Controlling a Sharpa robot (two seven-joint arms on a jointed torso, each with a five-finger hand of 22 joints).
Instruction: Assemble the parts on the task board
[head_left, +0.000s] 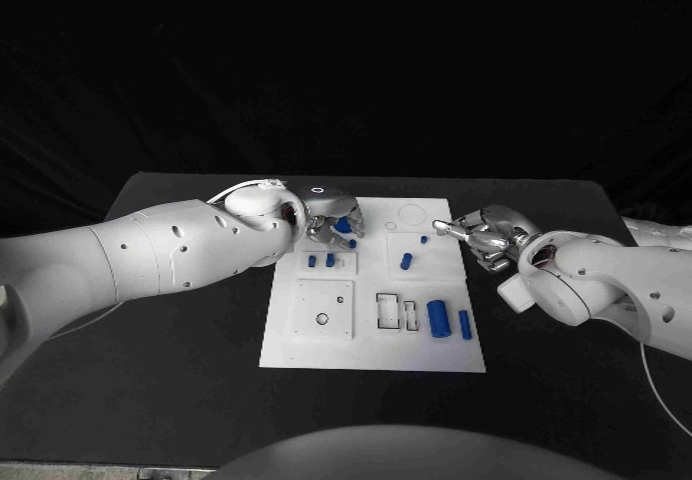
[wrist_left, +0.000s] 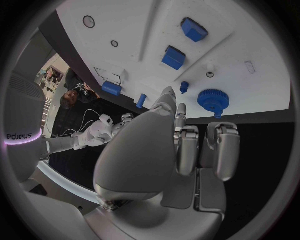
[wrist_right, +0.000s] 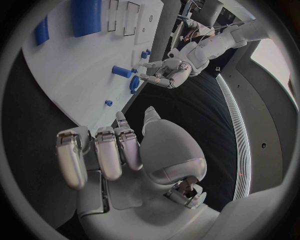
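- As seen from the head camera, both hands sit at the far end of the board (head_left: 372, 352), left hand (head_left: 332, 222) over its far left corner, right hand (head_left: 488, 236) just off its right edge.
- Left hand: blue gear (head_left: 345, 229) right at its fingertips; contact can't be judged from here. Two small blue blocks (head_left: 320, 260) lie just nearer the robot than that hand.
- Right hand: fingers partly curled, nothing visible in them. A small blue peg (head_left: 424, 239) lies just beside its fingertips, a short blue cylinder (head_left: 407, 262) a bit further in on the board.
- Well nearer the robot than the right hand: a big blue cylinder (head_left: 437, 318) and a thin blue bar (head_left: 464, 323), side by side, next to two rectangular slots (head_left: 389, 311).
- Left wrist view: left hand (wrist_left: 187, 150) holds nothing, fingers loosely bent and apart, tips short of the gear (wrist_left: 213, 100). Gear stands on the board (wrist_left: 125, 20) just beyond the fingertips, apart from them. Small stud (wrist_left: 184, 87) beside it, two blocks (wrist_left: 174, 57) further out.
- Right wrist view: right hand (wrist_right: 119, 155) holds nothing, fingers (wrist_right: 70, 159) loosely curled, over black table beside the board (wrist_right: 69, 75). Peg (wrist_right: 109, 103) just past the fingertips; left hand (wrist_right: 164, 72) beside the gear (wrist_right: 134, 83) across the board.
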